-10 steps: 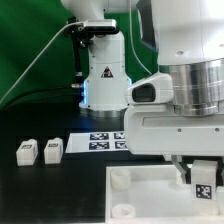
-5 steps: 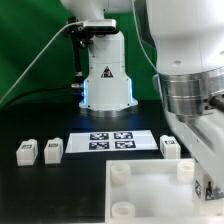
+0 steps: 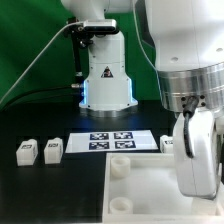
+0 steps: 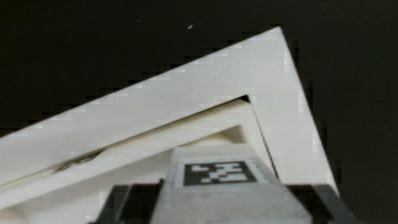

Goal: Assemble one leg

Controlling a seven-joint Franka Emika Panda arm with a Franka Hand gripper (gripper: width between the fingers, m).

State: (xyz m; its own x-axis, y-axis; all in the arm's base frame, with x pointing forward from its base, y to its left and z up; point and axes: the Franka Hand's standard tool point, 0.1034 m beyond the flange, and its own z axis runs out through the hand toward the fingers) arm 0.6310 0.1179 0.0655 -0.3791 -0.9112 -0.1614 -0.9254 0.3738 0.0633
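Observation:
In the wrist view my gripper [image 4: 222, 206] is shut on a leg [image 4: 221, 176], a white block with a black-and-white tag on its face, with dark fingers [image 4: 128, 203] on both sides. It hangs over a corner of the white rimmed panel [image 4: 237, 82]. In the exterior view the hand [image 3: 196, 178] stands over the panel [image 3: 150, 188] on the exterior view's right and hides the held leg. Another leg [image 3: 168, 145] stands beside the marker board [image 3: 115, 142]. Two more legs [image 3: 26, 152] [image 3: 52, 149] stand on the exterior view's left.
The robot base [image 3: 105, 75] stands behind the marker board. The panel has round sockets at its corners [image 3: 120, 168] [image 3: 122, 207]. A green backdrop fills the exterior view's left. The table top is black.
The arm has moved toward the exterior view's left, and the hand has turned over the panel's right side. The held leg, visible below the hand before, is now covered by it.

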